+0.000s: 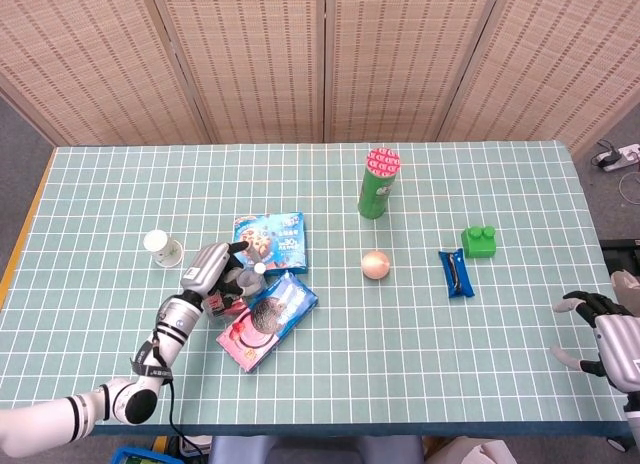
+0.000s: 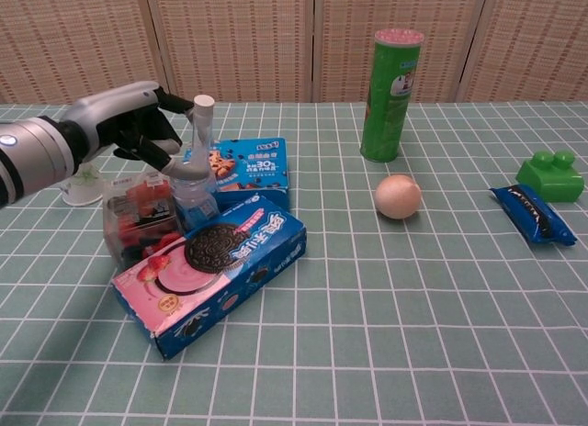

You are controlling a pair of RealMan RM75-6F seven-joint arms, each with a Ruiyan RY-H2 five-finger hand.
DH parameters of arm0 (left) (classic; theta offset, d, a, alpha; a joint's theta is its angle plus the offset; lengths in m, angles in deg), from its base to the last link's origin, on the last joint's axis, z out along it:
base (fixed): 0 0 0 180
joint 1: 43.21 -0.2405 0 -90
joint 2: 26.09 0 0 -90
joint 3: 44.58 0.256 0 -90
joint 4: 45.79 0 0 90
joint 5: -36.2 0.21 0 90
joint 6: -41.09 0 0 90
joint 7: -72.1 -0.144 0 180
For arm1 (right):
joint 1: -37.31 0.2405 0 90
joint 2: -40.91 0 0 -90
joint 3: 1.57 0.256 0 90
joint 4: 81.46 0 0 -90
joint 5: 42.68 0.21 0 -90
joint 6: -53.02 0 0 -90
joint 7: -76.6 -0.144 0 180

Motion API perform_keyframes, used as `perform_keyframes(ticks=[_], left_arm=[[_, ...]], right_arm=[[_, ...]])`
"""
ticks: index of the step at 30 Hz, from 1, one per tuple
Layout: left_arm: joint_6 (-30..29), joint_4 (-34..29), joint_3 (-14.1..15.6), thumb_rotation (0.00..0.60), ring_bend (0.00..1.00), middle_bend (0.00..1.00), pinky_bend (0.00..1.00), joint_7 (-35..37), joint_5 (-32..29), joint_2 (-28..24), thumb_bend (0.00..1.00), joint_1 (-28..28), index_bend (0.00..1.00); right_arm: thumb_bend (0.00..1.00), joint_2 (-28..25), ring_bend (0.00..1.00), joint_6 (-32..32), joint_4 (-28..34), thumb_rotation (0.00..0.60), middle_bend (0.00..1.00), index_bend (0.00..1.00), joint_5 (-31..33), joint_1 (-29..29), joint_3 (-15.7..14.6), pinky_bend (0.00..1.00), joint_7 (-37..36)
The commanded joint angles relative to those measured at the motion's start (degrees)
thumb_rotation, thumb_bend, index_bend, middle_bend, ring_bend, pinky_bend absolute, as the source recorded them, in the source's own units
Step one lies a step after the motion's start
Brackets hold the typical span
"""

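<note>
My left hand [image 2: 124, 123] reaches in from the left over a clear box of red fruit [image 2: 138, 219]. Its fingers are closing around the neck of a clear bottle with a white cap [image 2: 196, 183], touching or nearly touching it; I see no closed grip. In the head view the left hand [image 1: 213, 265] covers part of the bottle [image 1: 252, 275]. A pink and blue cookie box [image 2: 216, 270] leans against the bottle's front. My right hand [image 1: 608, 336] hovers at the table's right edge, fingers apart and holding nothing.
A blue biscuit box [image 2: 243, 169] lies behind the bottle, and a white paper cup [image 1: 163, 247] stands to the left. A green chips can [image 2: 393, 95], a pale round ball [image 2: 398, 196], a blue snack packet [image 2: 531, 213] and a green block [image 2: 551, 175] sit to the right.
</note>
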Motion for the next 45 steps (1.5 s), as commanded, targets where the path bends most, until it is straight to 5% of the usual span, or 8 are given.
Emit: perform_keyframes(ticks=[1, 30, 45], left_arm=[[0.0, 0.0, 0.0, 0.600, 1.00, 1.00, 1.00, 0.3, 0.1, 0.2, 0.14, 0.0, 0.63], [0.8, 0.9, -1.1, 0.600, 1.00, 1.00, 1.00, 0.7, -2.4, 1.7, 0.15, 0.8, 0.69], [0.7, 0.4, -1.0, 0.600, 1.00, 1.00, 1.00, 0.6, -2.7, 1.4, 0.36, 0.6, 0.72]], right_arm=[[0.13, 0.0, 0.23, -0.1, 0.0, 0.600, 0.29, 0.38, 0.0, 0.0, 0.0, 0.34, 0.1], [0.13, -0.1, 0.23, -0.2, 0.0, 0.600, 0.29, 0.38, 0.1, 0.1, 0.0, 0.34, -0.3], [0.13, -0.1, 0.23, -0.4, 0.0, 0.600, 0.29, 0.38, 0.2, 0.2, 0.0, 0.34, -0.3]])
